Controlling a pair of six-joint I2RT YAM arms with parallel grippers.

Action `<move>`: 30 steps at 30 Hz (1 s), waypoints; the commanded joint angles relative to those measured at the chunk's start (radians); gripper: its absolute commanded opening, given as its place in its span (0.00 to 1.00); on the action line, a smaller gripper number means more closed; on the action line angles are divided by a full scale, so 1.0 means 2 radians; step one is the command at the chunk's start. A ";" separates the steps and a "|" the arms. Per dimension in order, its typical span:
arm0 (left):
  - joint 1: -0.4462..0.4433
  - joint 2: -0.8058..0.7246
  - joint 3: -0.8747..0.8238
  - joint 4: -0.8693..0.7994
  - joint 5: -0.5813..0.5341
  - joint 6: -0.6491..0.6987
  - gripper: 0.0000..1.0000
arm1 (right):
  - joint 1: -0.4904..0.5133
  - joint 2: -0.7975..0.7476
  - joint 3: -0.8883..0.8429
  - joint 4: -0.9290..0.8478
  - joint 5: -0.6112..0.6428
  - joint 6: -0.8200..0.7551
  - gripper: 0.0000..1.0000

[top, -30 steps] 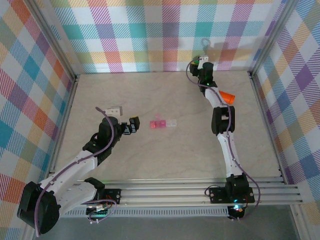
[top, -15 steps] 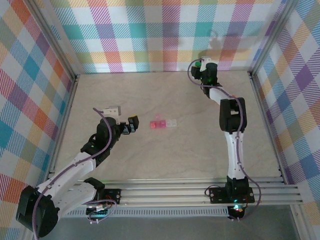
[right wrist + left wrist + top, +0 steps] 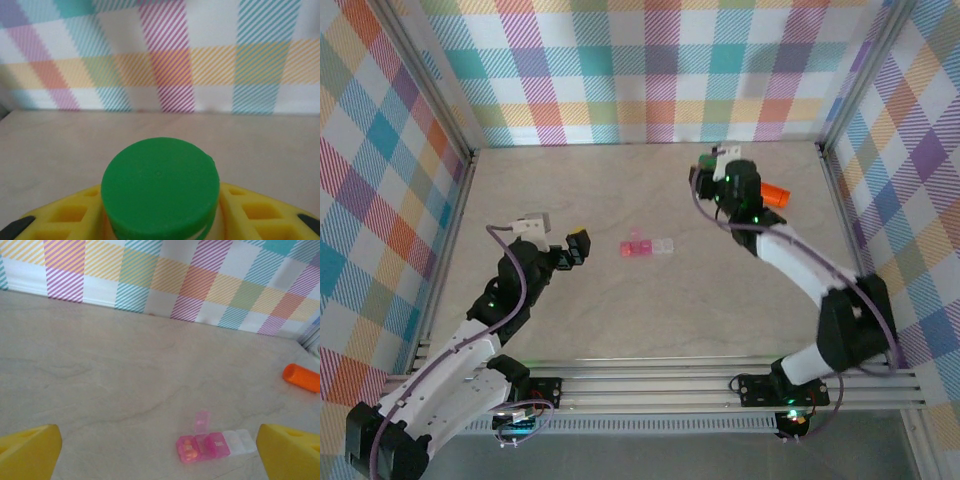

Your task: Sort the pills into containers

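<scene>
1. This is a robot test cell in a lab: a white left arm (image 3: 450,355) and right arm (image 3: 800,265) are bolted to an aluminium rail (image 3: 660,385) at the table's near edge.
2. Flat wall panels (image 3: 620,70) printed in pastel plaid box in the beige tabletop (image 3: 650,300) on three sides, held by bare metal frame posts (image 3: 425,85).
3. Purple cables (image 3: 833,385) run exposed along the arms.

Orange vial (image 3: 301,377) partly off-frame

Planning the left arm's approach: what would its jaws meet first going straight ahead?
Most likely the plaid back wall ahead of the open left gripper; depth is hard to judge.
</scene>
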 commanded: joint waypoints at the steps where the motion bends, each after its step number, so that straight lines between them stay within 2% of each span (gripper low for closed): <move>1: -0.007 -0.012 -0.003 0.006 0.004 -0.011 1.00 | 0.026 -0.062 -0.074 -0.079 0.040 0.073 0.41; 6: -0.014 -0.019 -0.004 -0.006 0.012 -0.027 1.00 | 0.090 -0.142 -0.185 -0.081 0.068 0.126 0.41; 10: -0.029 -0.040 -0.014 -0.013 0.013 -0.037 1.00 | 0.121 -0.149 -0.247 -0.058 0.094 0.167 0.43; 14: -0.057 -0.058 -0.021 -0.028 -0.011 -0.039 1.00 | 0.145 -0.148 -0.288 -0.011 0.109 0.198 0.44; 19: -0.090 -0.074 -0.040 -0.030 -0.037 -0.039 1.00 | 0.168 -0.124 -0.297 0.008 0.141 0.225 0.52; 23: -0.104 -0.078 -0.050 -0.027 -0.051 -0.038 1.00 | 0.181 -0.102 -0.296 0.019 0.149 0.257 0.55; 30: -0.114 -0.068 -0.059 -0.015 -0.037 -0.019 1.00 | 0.222 -0.112 -0.282 0.010 0.157 0.270 0.60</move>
